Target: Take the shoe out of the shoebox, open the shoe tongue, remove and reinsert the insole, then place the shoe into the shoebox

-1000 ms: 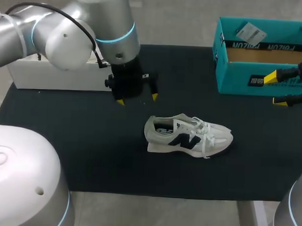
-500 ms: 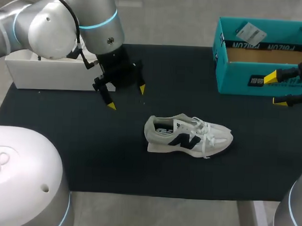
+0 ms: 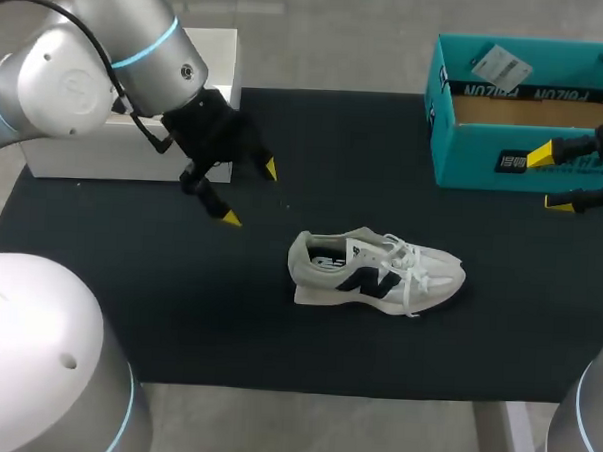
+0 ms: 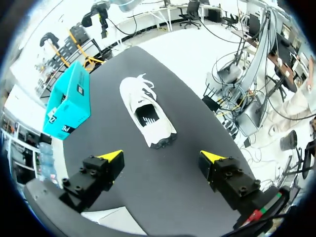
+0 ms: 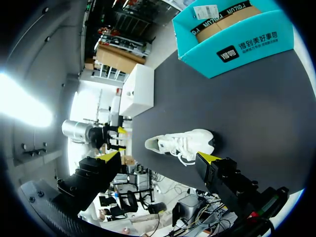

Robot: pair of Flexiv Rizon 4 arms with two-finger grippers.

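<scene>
— Where does everything lie?
— On the dark table (image 3: 208,312): the teal shoebox (image 3: 475,159) at its far right, the shoe (image 3: 375,271) out of it, mid-table, lying crosswise, heel towards my left.
— Which tool is nearer?
— My left tool (image 3: 250,194), spread wide and empty, near the heel (the opening's end). My right tool (image 3: 549,179), also wide, hangs by the shoebox.

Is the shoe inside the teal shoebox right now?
No, the shoe sits out on the black mat, well apart from the shoebox at the table's far right corner.
</scene>
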